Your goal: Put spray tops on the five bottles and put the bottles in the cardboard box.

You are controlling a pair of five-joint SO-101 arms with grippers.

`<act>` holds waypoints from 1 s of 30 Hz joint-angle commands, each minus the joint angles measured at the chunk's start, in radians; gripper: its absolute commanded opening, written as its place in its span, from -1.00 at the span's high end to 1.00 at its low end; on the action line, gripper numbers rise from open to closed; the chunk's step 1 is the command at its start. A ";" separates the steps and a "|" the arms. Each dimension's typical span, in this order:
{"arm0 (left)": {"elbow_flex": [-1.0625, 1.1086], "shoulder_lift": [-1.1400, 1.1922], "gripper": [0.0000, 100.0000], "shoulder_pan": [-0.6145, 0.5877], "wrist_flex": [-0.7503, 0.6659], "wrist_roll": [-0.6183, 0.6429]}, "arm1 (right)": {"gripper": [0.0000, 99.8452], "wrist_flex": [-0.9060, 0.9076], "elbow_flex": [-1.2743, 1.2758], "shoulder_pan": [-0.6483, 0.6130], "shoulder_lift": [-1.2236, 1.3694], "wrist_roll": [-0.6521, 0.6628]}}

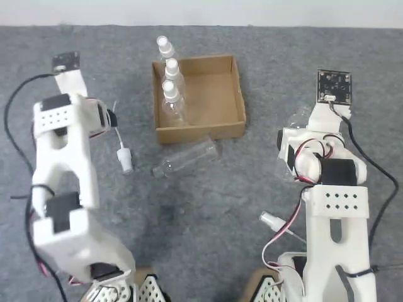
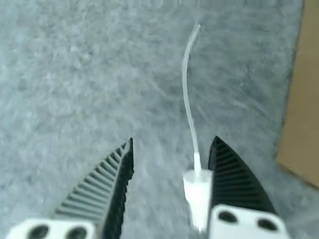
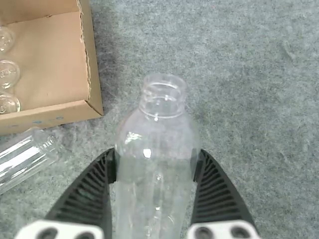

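My left gripper [image 2: 172, 149] is open over the grey carpet. A white spray top [image 2: 197, 191] with its long thin tube lies between the fingers, close against one of them; it also lies by the left arm in the high view [image 1: 124, 157]. My right gripper [image 3: 155, 159] is shut on an upright clear bottle [image 3: 158, 139] whose neck is open and bare. The cardboard box [image 1: 214, 129] holds three capped bottles [image 1: 171, 94] along its left wall. Another clear bottle [image 1: 186, 157] lies on its side just in front of the box.
A second spray top [image 1: 274, 220] lies on the carpet beside the right arm's base. The right half of the box floor [image 1: 214, 94] is bare. Open carpet stretches between the two arms.
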 commanded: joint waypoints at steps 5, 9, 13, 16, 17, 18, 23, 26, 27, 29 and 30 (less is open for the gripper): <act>-0.269 0.203 0.54 0.003 0.006 -0.011 | 0.98 -0.024 -0.006 0.021 -0.035 0.006; -0.372 0.308 0.54 0.006 0.008 -0.012 | 0.98 -0.024 -0.006 0.021 -0.035 0.006; -0.472 0.404 0.54 0.008 0.035 -0.012 | 0.98 -0.024 -0.006 0.021 -0.035 0.006; -0.578 0.470 0.54 0.009 0.118 -0.012 | 0.98 -0.024 -0.006 0.021 -0.035 0.006; -0.619 0.493 0.54 0.009 0.149 -0.012 | 0.98 -0.024 -0.006 0.021 -0.035 0.006; -0.662 0.517 0.54 0.009 0.178 -0.012 | 0.98 -0.024 -0.006 0.021 -0.035 0.006; -0.881 0.663 0.54 0.008 0.299 -0.012 | 0.98 -0.024 -0.006 0.021 -0.035 0.006; -1.021 0.755 0.54 0.005 0.374 -0.012 | 0.98 -0.024 -0.006 0.021 -0.035 0.006; -1.067 0.786 0.54 0.005 0.400 -0.012 | 0.98 -0.024 -0.006 0.021 -0.035 0.006; -1.165 0.842 0.54 0.003 0.454 -0.012 | 0.98 -0.022 -0.006 0.021 -0.035 0.006; -1.214 0.868 0.54 0.002 0.485 -0.012 | 0.98 -0.022 -0.006 0.021 -0.035 0.006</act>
